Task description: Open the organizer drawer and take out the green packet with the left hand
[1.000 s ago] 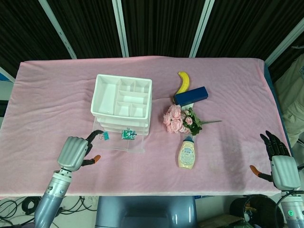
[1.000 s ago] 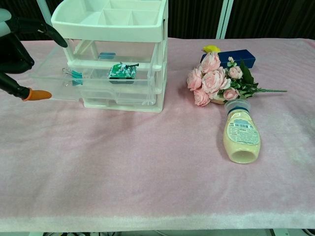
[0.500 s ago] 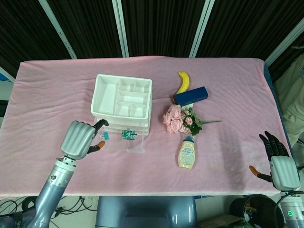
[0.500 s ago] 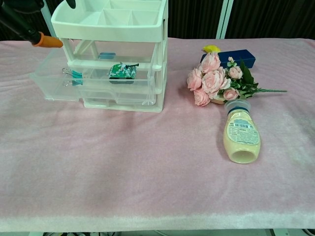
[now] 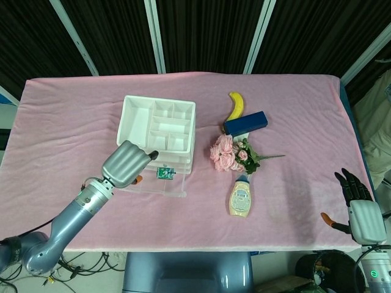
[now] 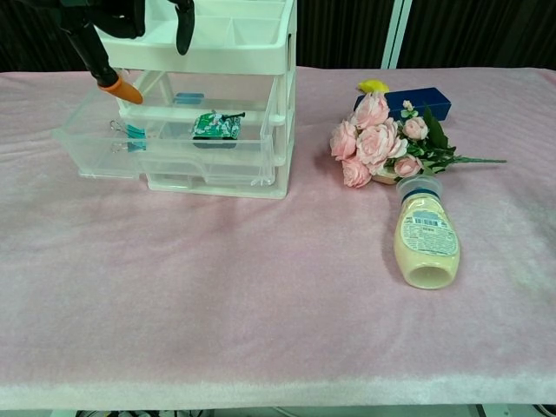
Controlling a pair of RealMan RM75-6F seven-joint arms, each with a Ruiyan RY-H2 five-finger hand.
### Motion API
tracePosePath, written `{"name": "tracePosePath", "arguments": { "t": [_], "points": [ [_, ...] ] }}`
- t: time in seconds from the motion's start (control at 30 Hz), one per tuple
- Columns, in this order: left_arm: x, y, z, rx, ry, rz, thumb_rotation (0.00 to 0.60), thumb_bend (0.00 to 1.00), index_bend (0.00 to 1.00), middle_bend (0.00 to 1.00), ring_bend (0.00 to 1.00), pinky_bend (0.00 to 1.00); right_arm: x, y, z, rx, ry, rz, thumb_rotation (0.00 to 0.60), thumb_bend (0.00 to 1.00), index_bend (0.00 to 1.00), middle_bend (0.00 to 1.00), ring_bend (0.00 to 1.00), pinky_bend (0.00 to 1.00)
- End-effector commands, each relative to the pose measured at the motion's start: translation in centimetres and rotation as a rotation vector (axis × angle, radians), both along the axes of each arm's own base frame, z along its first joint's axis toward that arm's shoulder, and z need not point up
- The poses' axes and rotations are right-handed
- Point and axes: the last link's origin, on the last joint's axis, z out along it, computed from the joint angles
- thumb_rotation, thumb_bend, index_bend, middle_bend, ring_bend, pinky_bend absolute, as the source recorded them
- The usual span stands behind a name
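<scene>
The white organizer [image 5: 157, 129] [image 6: 204, 52] stands left of centre with its clear middle drawer [image 5: 160, 185] [image 6: 104, 143] pulled out toward me. The green packet [image 5: 163, 173] [image 6: 215, 126] lies in that drawer. My left hand [image 5: 126, 163] [image 6: 122, 26] hovers above the drawer's left part, just left of the packet, holding nothing, fingers apart and pointing forward. My right hand [image 5: 360, 210] hovers over the table's front right edge with its fingers spread, far from the organizer.
A blue clip [image 6: 130, 132] also lies in the drawer's left part. Right of the organizer are pink flowers [image 5: 232, 154], a cream bottle [image 5: 241, 196] lying down, a blue box [image 5: 245, 122] and a banana [image 5: 235, 105]. Pink cloth [image 5: 293, 122] covers the table.
My left hand has moved right from above the table left of the drawer, over the open drawer near the packet. The right hand has stayed still.
</scene>
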Motion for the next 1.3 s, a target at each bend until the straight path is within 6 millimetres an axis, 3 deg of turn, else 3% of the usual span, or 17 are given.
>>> {"name": "tracePosePath", "arguments": {
  "t": [0.03,0.43,0.83,1.3],
  "points": [
    [-0.3,0.5,-0.1,-0.012,0.045,-0.047,0.6,0.09,0.4,1.0,1.0,1.0,0.0,0.0,0.0,-0.001,-0.001,-0.001,0.6,0.04,0.0,0.0,0.0,0.12],
    [-1.0,0.8,-1.6,-0.047,0.175,-0.183,0.6,0.09,0.38,1.0,1.0,1.0,-0.1,0.0,0.1,-0.003,0.001,-0.002,0.6,0.05,0.0,0.0,0.0,0.12],
    [-0.9,1.2,-3.3,-0.038,0.183,-0.239,0.6,0.09,0.31,1.0,1.0,1.0,-0.1,0.0,0.1,-0.003,-0.007,-0.006,0.6,0.05,0.0,0.0,0.0,0.12],
    [-0.5,1.2,-4.8,-0.047,0.189,-0.244,0.6,0.09,0.32,1.0,1.0,1.0,-0.1,0.0,0.2,-0.002,-0.018,-0.009,0.6,0.04,0.0,0.0,0.0,0.12]
  ]
}}
